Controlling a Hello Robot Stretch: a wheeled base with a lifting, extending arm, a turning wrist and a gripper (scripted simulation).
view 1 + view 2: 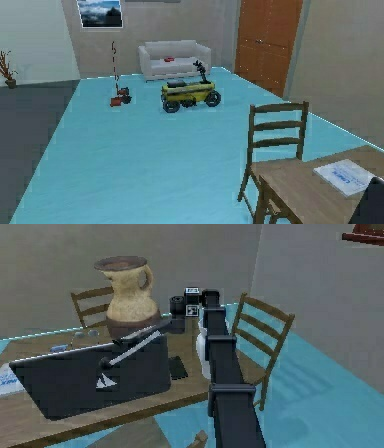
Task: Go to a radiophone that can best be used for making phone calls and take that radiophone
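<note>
- One small dark flat thing [178, 367] lies on the wooden bench [186, 390], just right of the open black laptop [90, 384] and just left of the arm [228, 389]. It's my best candidate for the radiophone, but honestly it's a dark blob, so I can't say for sure.
- The hand [125, 352] sits up and left of that dark thing in the arm side view. Its thin fingers [142, 341] slant down across the laptop's top edge, and its dark body is next to the two white squares [212, 297]. Whether it's over the dark thing or touching anything, I can't tell.
- I also can't tell whether the hand has hold of anything, since the laptop and a big tan jug [128, 289] stand right at and behind it on the bench.
- A white something [203, 349] peeks out at the arm's left side. It's mostly hidden and I've no idea what it is.
- A few tiny bits [60, 347] left of the jug are too small to name, and a blue-and-white sheet [5, 374] is cut off at the picture's left edge.
- Two wooden chairs stand at the bench's far side: one [90, 302] partly behind the jug, the other [258, 329] right of the arm.
- In the forward view the bench corner is cut off at the bottom right. Farther off on the pale blue rug [130, 160] are a yellow wheeled cart [190, 95] and a white sofa [175, 58].
</note>
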